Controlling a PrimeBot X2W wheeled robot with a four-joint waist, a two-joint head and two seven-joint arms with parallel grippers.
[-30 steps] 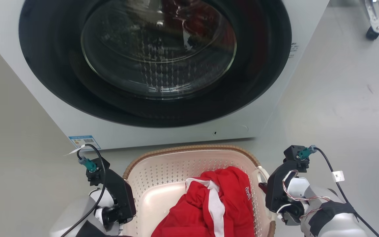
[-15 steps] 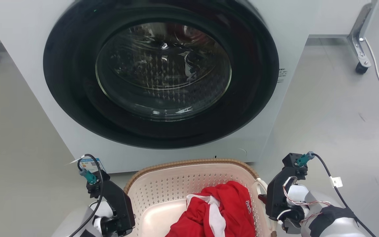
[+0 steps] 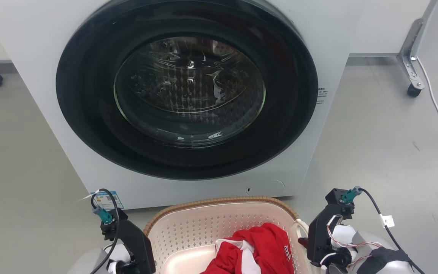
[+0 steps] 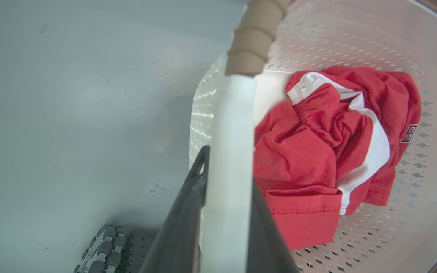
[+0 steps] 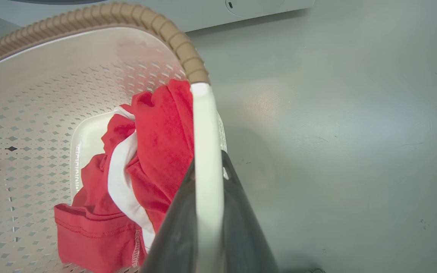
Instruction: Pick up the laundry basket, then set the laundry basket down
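The basket (image 3: 188, 232) sits low in the head view, straight in front of me and close below the washer (image 3: 337, 57), between my two arms. Its brown rim (image 3: 219, 201) curves along the side nearest the washer, and its cream walls are pierced with small holes. Whether its bottom rests on the floor (image 3: 394, 133) I cannot tell.

A crumpled red cloth (image 3: 259, 249) with a white stripe lies inside it, towards my right side. It shows in the left wrist view (image 4: 317, 151) and in the right wrist view (image 5: 157, 151), heaped on the flat bottom.

My left gripper (image 4: 228, 170) is at the basket's left side. Its two dark fingers (image 4: 184, 227) are drawn in narrow on the white left handle (image 4: 230, 125), one on each face of it. In the head view that gripper (image 3: 133, 243) stands just beside the basket's left wall.

My right gripper (image 5: 208, 163) does the same on the other side: its fingers (image 5: 241, 227) pinch the white right handle (image 5: 203, 125) between them, just below where the rim ends. In the head view this gripper (image 3: 319, 236) touches the basket's right edge.

The washer's round dark door (image 3: 188, 91) is closed. A blue label (image 3: 107, 199) is stuck at the washer's lower left corner. A wheeled metal leg (image 3: 409, 57) stands on the grey floor to my right, with a pale cable (image 3: 437, 110) beside it.
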